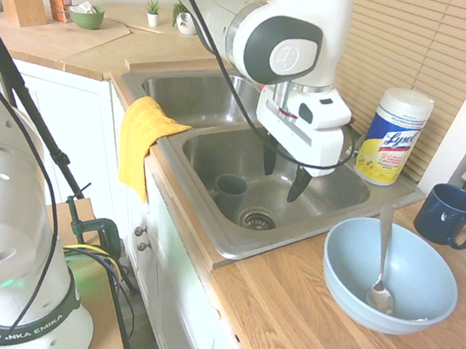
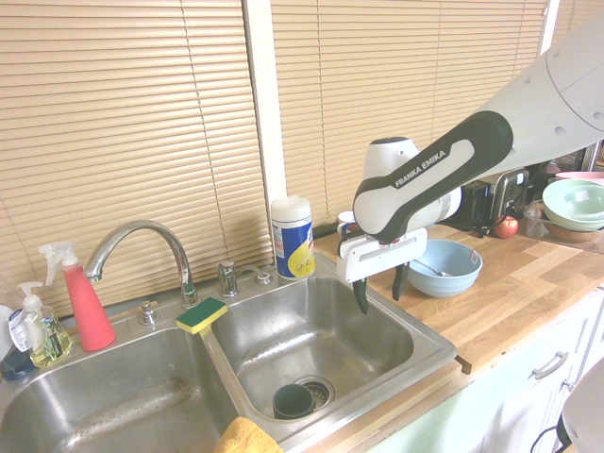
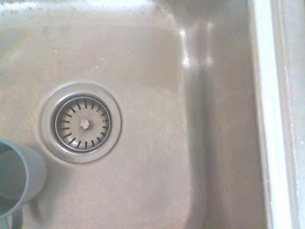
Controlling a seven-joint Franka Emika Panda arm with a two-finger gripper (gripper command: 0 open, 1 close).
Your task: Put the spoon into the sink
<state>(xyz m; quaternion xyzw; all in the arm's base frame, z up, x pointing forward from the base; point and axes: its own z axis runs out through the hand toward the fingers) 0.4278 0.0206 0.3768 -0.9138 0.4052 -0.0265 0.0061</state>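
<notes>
Over sink [image 1: 219, 150]: claw [image 1: 283, 175] wide open, empty.

The sink [image 1: 219, 150] is brushed stainless steel, dull-sheened with faint scuffs and water marks; its drain strainer [image 3: 82, 123] is perforated metal, a little brighter. The twin basin [image 2: 113, 406] looks the same, streaked. The tap [image 2: 142, 247] is polished chrome, mirror-glossy. The countertop [image 1: 298, 325] is oiled wood with visible grain, satin. The spoon [image 1: 383, 258] is shiny smooth metal, lying in a light-blue bowl [image 1: 349, 275] of glossy glazed ceramic or plastic. The yellow cloth [image 1: 142, 148] is soft, matt fabric. The gripper [image 1: 284, 175] has glossy white plastic housing and 2 matt black fingers [image 1: 299, 184]
</notes>
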